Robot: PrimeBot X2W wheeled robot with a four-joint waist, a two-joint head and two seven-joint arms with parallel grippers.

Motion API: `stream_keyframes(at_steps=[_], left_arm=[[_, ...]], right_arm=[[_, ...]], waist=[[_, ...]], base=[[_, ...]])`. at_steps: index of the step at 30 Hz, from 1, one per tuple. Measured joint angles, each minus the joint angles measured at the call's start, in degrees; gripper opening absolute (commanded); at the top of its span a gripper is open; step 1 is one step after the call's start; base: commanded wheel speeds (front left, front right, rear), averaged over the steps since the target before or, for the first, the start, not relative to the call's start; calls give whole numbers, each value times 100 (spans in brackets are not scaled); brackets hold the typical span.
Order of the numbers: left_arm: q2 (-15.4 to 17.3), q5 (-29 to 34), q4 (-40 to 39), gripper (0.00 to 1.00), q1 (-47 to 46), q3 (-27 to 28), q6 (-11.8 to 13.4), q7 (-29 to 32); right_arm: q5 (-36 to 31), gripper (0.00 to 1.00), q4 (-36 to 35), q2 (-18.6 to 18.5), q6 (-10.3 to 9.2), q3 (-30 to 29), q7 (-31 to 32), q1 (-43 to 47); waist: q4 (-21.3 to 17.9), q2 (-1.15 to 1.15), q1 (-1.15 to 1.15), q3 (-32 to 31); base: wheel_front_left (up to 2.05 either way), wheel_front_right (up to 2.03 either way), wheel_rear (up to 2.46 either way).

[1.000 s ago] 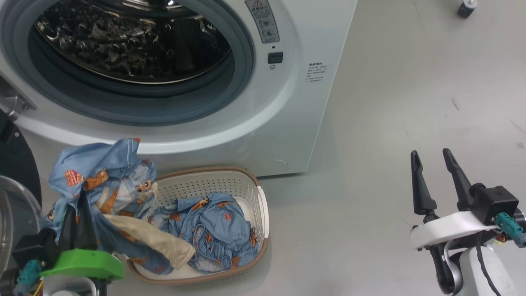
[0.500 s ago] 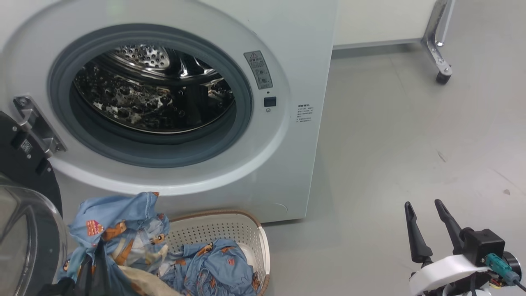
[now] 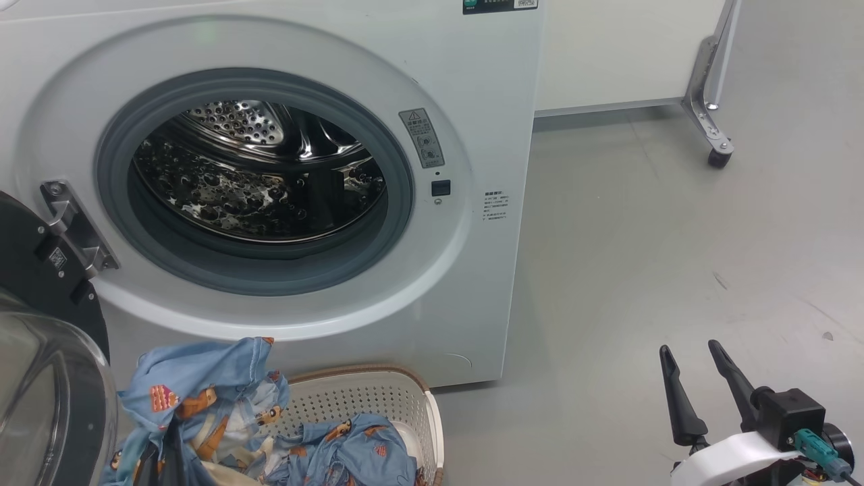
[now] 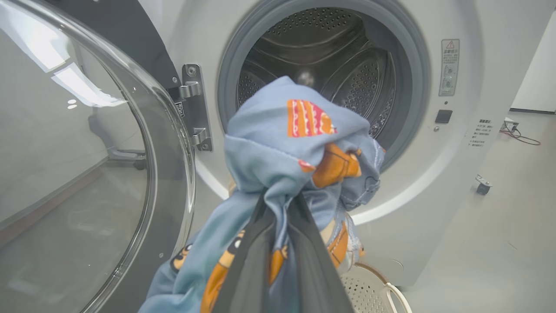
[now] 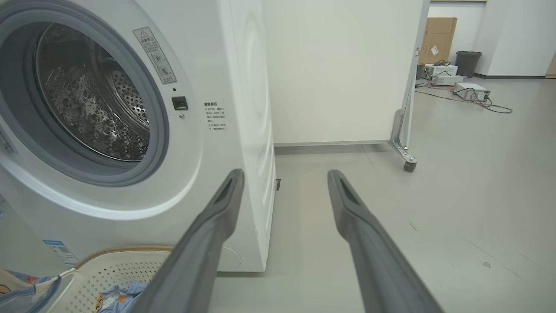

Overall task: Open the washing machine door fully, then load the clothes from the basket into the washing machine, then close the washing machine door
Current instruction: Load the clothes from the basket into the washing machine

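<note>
Up close, the left gripper [image 4: 280, 208] is clamped on one bunch of the clothes [image 4: 295, 139], fingers aimed at the drum [image 4: 330, 65], fabric hanging lengthwise below. A second heap [image 3: 351, 452] lies in the one basket [image 3: 368, 398]. The right gripper [image 3: 695, 381] hangs spread and bare, fingers level. Beyond, the washing machine door [image 3: 47, 304] stands swung wide at the left of the washing machine [image 3: 493, 101].

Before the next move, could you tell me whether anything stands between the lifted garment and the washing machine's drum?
Nothing visible does. The garment hangs in front of the drum, which looks empty. The door is swung aside to the left, and the basket sits lower down.
</note>
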Motion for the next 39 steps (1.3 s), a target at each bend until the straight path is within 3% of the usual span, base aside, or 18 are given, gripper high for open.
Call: stream_keyframes(at_steps=[23,31,39], left_arm=[[-1,-45,-386,0,145,-346,196,63],[7,-68,-493,0,-489,-196,303,320],[368,-60,-534,0,-1419,210,410,564]], right_arm=[[138,100,-148,43,0,365,0,-18],[234,100,-348,93,0,600,0,-436],[296,100,-444,143,0,875,0,-705]], waist=[[-287,0,0,369],[-530,0,0,799],[-861,0,0,1361]], base=[[0,0,0],[0,0,0],[0,0,0]])
